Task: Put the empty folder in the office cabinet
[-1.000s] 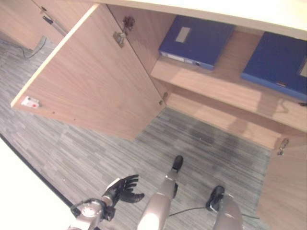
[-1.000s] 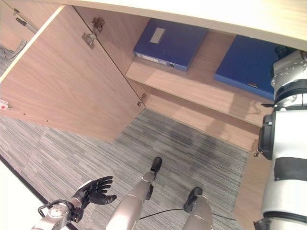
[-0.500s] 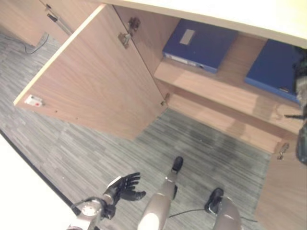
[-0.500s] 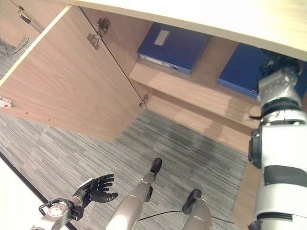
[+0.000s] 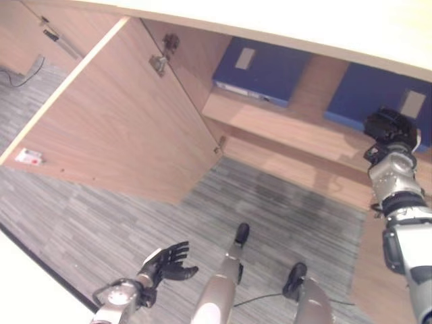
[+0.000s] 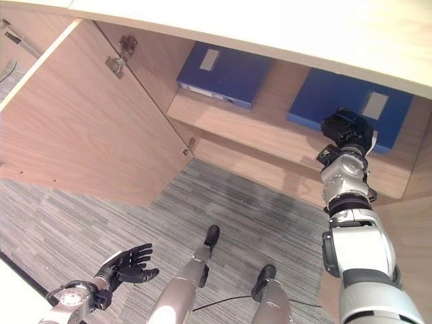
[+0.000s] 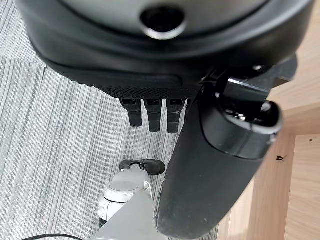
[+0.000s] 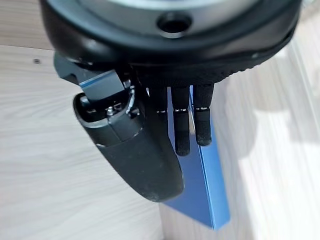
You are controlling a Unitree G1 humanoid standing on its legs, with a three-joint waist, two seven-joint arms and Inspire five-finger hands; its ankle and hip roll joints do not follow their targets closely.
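The wooden office cabinet stands open, its shelf (image 6: 256,125) bearing two blue folders that lie flat. One folder (image 6: 223,71) is at the left, the other (image 6: 347,101) at the right. My right hand (image 6: 347,128) is raised to the front edge of the right folder, fingers half closed and closing. In the right wrist view my right hand (image 8: 175,55) points its fingers (image 8: 202,125) along the blue folder (image 8: 215,190); whether they touch it I cannot tell. My left hand (image 6: 128,264) hangs low over the carpet, open and holding nothing.
The cabinet's left door (image 5: 115,128) swings wide open toward me. Below the shelf is a bare lower compartment (image 6: 270,169). Grey striped carpet (image 6: 256,216) covers the floor in front. The cabinet's light top (image 6: 270,20) overhangs the opening.
My right arm has come in from the right and its hand now sits at the right folder's front edge. The camera shifted a little. The left hand stays put.
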